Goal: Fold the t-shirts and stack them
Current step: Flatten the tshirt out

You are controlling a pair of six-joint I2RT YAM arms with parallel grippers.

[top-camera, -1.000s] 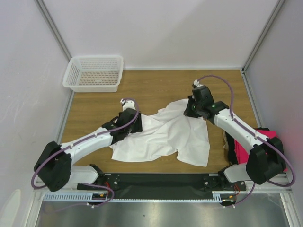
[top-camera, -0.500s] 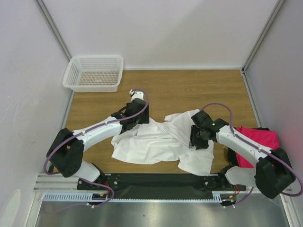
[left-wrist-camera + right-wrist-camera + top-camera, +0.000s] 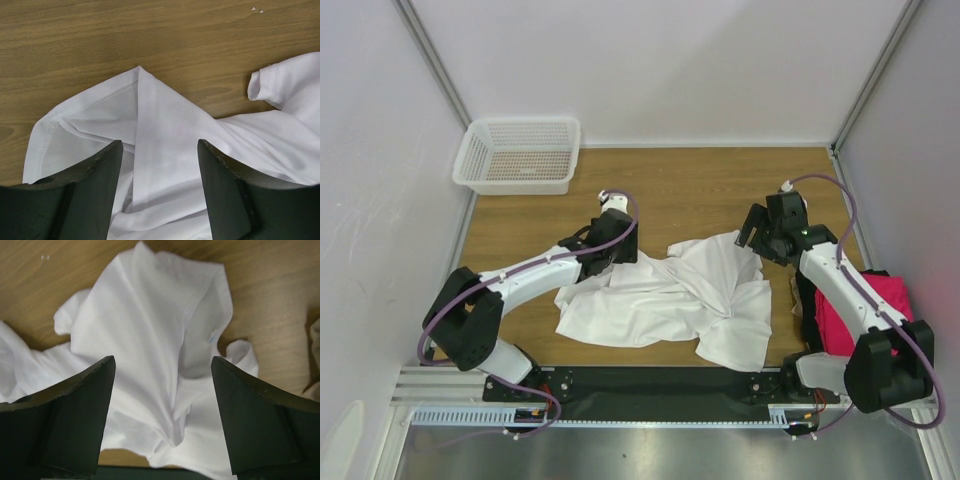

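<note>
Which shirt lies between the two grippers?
The white t-shirt, crumpled in the middle. The pink t-shirt and the black t-shirt sit bunched together at the far right edge.

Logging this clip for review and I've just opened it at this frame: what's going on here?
Two robot arms are working on a white t-shirt that lies crumpled and unfolded in the middle of the table. The left claw is open over the shirt's left edge. The right claw is open over its far right part. Neither grips the cloth. A pink t-shirt sits bunched at the table's right edge. Nothing is folded or stacked yet.
</note>
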